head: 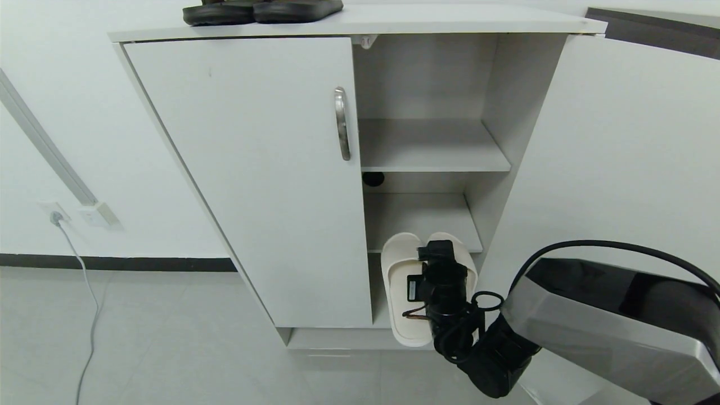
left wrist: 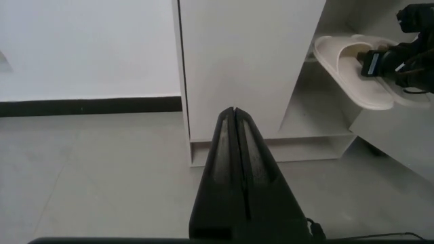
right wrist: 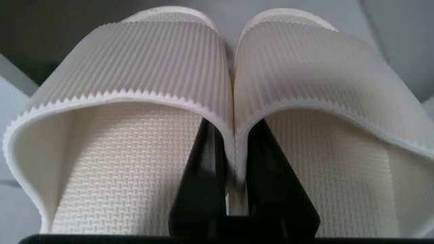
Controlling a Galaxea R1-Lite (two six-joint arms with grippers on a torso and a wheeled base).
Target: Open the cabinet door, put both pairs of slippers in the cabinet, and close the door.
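A white cabinet [head: 247, 185] stands with its right door [head: 619, 169] swung open and its left door shut. My right gripper [head: 430, 264] is shut on a pair of white slippers [head: 402, 292], held at the front of the cabinet's lowest compartment. In the right wrist view the two fingers [right wrist: 271, 183] pinch the slippers' [right wrist: 135, 122] inner walls together. A pair of black slippers [head: 261, 11] lies on the cabinet top. My left gripper [left wrist: 234, 122] is shut and holds nothing, back from the cabinet. The white slippers [left wrist: 352, 68] appear in the left wrist view too.
Two bare shelves [head: 433, 146] sit above the lowest compartment. A metal handle [head: 341, 124] is on the left door. A wall socket with a cable [head: 73, 247] is at the left. Grey tiled floor [head: 140, 337] lies open in front of the cabinet.
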